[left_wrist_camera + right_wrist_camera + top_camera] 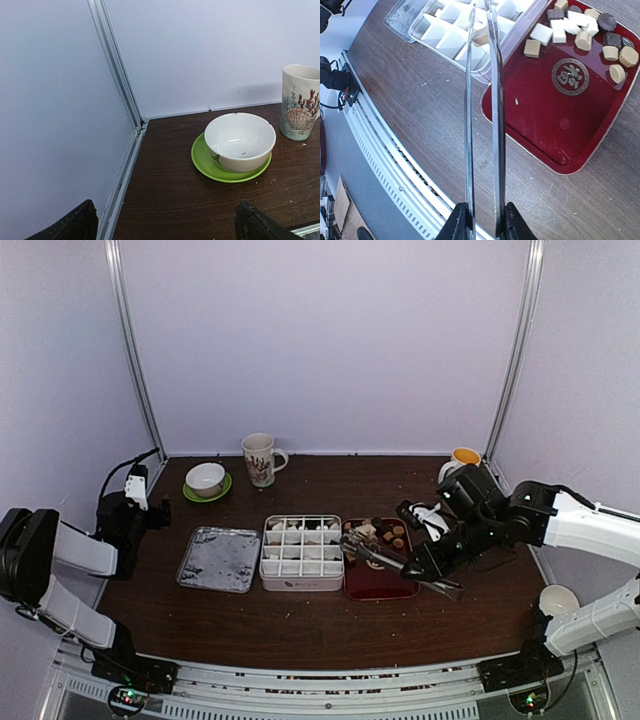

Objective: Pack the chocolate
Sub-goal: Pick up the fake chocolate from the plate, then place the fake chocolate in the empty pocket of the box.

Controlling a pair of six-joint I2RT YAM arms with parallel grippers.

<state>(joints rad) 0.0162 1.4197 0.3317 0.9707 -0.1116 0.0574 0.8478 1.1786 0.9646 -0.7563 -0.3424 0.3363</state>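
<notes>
Chocolate pcs strung across tray far end, one maybe in tongs; R gripper on tongs, L gripper wide.

Observer A: Any legible text on the bench?
Observer B: One sign: a round gold emblem with stylised characters, on the floor of the dark-red rectangular plastic tray. Characters not readable.
Observer A: The white compartmented plastic box?
Observer B: Small dark print on its front wall, too small to read.
</notes>
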